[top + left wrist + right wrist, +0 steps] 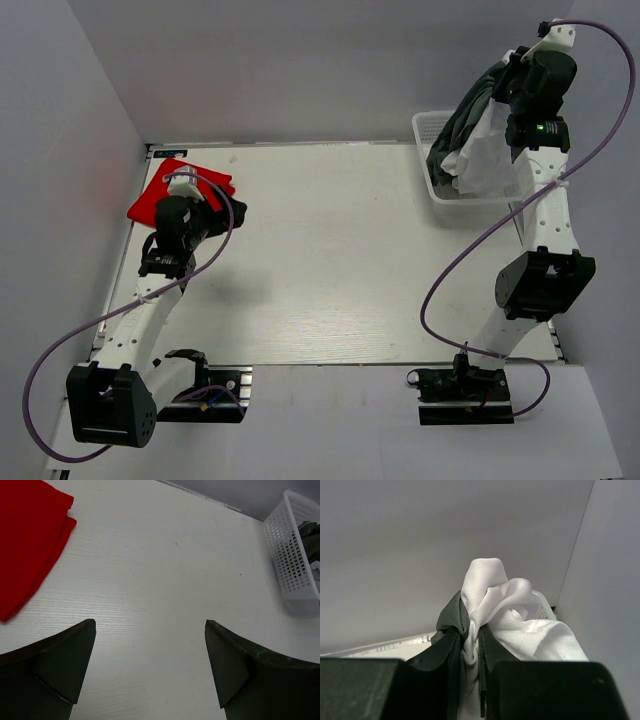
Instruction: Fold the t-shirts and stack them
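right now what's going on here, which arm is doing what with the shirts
The right gripper is shut on the white t-shirt and holds it up above the white mesh basket at the table's far right corner. The dark grey t-shirt is bunched alongside it, trailing into the basket. The left gripper is open and empty over bare table, beside the red t-shirt, which lies folded at the far left. Nothing is stacked yet.

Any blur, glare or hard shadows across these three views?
Top external: even light, sharp, only a soft shadow on the table by the left arm. Left wrist: red t-shirt crisp, left hand dark, slightly soft. Right wrist: white t-shirt sharp, no glare, right hand underexposed.
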Motion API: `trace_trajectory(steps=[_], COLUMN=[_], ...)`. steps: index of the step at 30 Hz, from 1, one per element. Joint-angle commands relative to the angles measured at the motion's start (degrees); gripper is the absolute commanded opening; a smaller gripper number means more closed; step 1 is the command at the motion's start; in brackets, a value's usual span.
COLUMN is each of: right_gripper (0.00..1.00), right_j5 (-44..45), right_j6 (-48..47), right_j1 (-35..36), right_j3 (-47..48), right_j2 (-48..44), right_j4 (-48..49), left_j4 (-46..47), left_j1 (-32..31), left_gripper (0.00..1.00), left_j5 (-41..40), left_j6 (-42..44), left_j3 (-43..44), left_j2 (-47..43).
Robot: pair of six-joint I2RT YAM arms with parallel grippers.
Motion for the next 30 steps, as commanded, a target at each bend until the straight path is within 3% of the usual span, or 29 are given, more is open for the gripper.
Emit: trace_trajectory(steps=[1,10,16,23,27,30], right_gripper=[0.0,0.0,0.0,0.0,0.0,0.0], right_j5=[-1.5,-11.4,-33.5,-51.9,-51.5,-47.3], right_j6=[-1.4,-2.6,-1.0,5.6,5.9,2.0], right_j1=[-0.1,0.1,1.7,3.0,4.4,8.9], right_j3=[2.8,7.8,9.6,3.1,-2.4,-12.9], right_j2=[-2.7,-4.6,-8.2,-14.8,-18.1,-20.8], right_j4=[4.1,2.4,0.2,9.2,10.3,10.4], left_j4=[-0.3,-0.8,-0.8,-1.3,-1.3,-2.0], left_j1=[0.3,0.3,0.3,0.3,0.3,0.3], left_gripper=[1.0,1.0,1.0,1.0,1.0,1.0], left_j5=[1.5,2.0,2.0,2.0,2.0,2.5], left_j6=[0.6,0.6,0.1,-0.5,-1.2,-1.7], left_j3=[-1.0,-1.0,-1.0,-2.6,-2.6,-2.6], left_j2=[-1.5,-2.0,-2.6,-4.7,-6.5,-7.2])
